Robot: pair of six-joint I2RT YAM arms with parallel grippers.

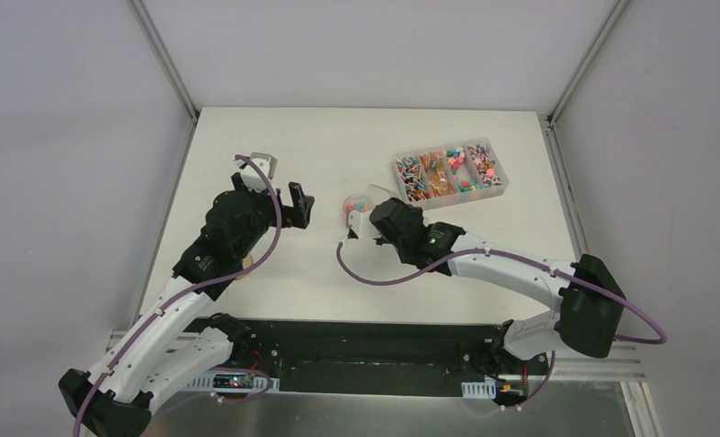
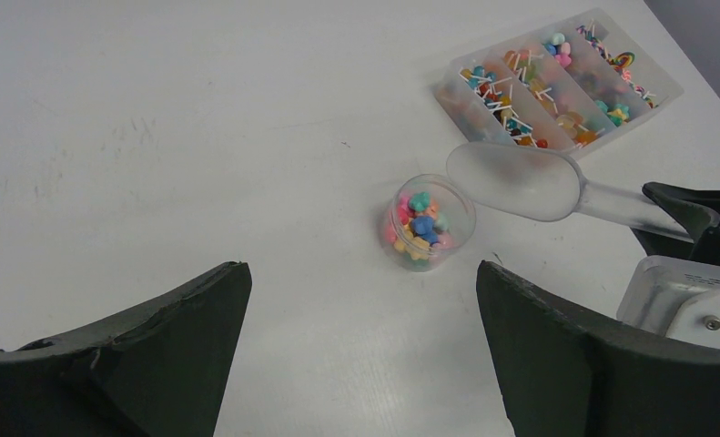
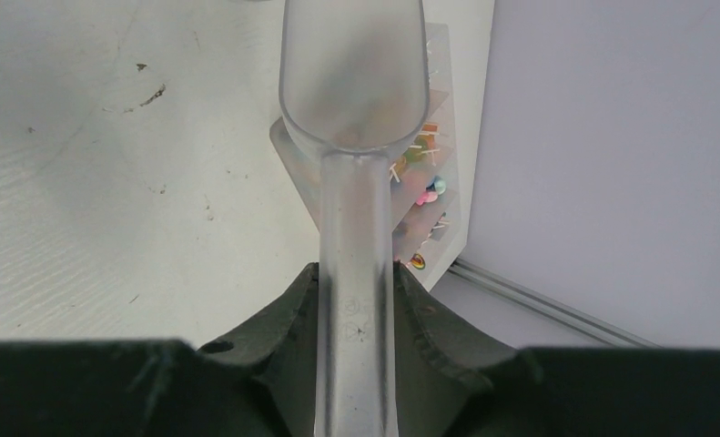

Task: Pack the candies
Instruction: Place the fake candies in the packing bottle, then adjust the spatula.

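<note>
The candies [image 2: 420,223] are tiny multicoloured pieces filling a small clear round jar [image 1: 357,208] that stands open on the white table. More candies [image 2: 556,77] lie in a clear divided box [image 1: 449,171] at the back right. My right gripper [image 3: 356,282] is shut on the handle of a clear plastic scoop [image 3: 354,82]. The scoop's bowl [image 2: 520,180] looks empty and hangs just right of the jar's rim. My left gripper [image 2: 363,269] is open and holds nothing. It hovers to the left of the jar, well short of it.
The divided box [image 3: 424,182] sits close to the table's right edge, beside the enclosure's wall and a metal rail [image 3: 556,305]. Bare white table [image 2: 201,109] stretches left of and behind the jar. The right gripper's body [image 2: 702,223] shows at the right of the left wrist view.
</note>
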